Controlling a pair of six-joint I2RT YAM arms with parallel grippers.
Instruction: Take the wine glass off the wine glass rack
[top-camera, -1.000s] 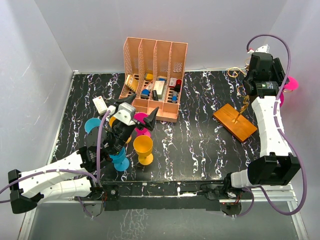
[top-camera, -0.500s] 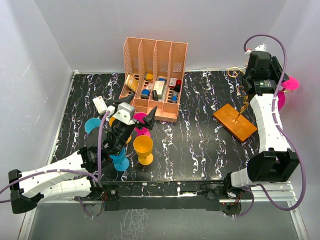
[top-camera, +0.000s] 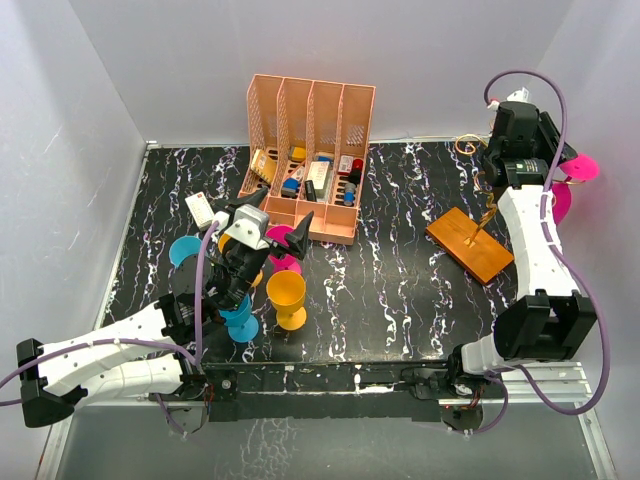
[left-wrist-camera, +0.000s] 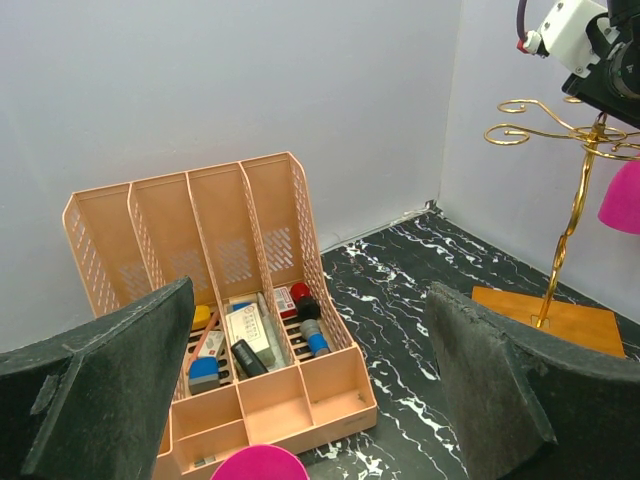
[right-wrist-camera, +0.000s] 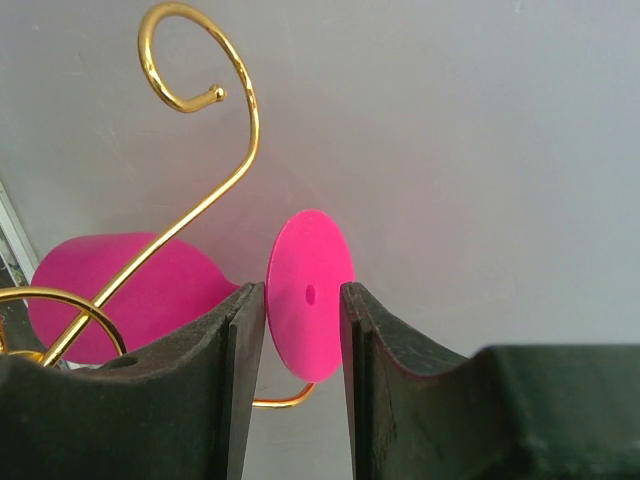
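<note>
- Wine glass (top-camera: 581, 168), magenta plastic, hangs on the wine glass rack (top-camera: 472, 245) at the table's 2 o'clock corner in the top view. Its round foot shows at 2 o'clock from the rack's wooden base, close to the right wall.
- Same view: the right arm (top-camera: 535, 240) reaches up to the hooks. The left gripper (top-camera: 278, 228) sits at 8 o'clock above an orange goblet (top-camera: 286, 292), well apart from the rack.
- Left wrist view: its fingers are spread wide with nothing between them. A peach desk organizer (left-wrist-camera: 250, 300) lies at 8 o'clock, the rack at 2 o'clock.
- Right wrist view: the glass hangs sideways among gold hooks, bowl at 9 o'clock, foot dead centre. The right gripper (right-wrist-camera: 303, 300) has its fingers drawn close on either side of the foot's edge; I cannot tell whether they touch it.
- Judgement: pinch squarely first, then slide the glass toward the hook's open end. A straight tug could tip the light rack.
</note>
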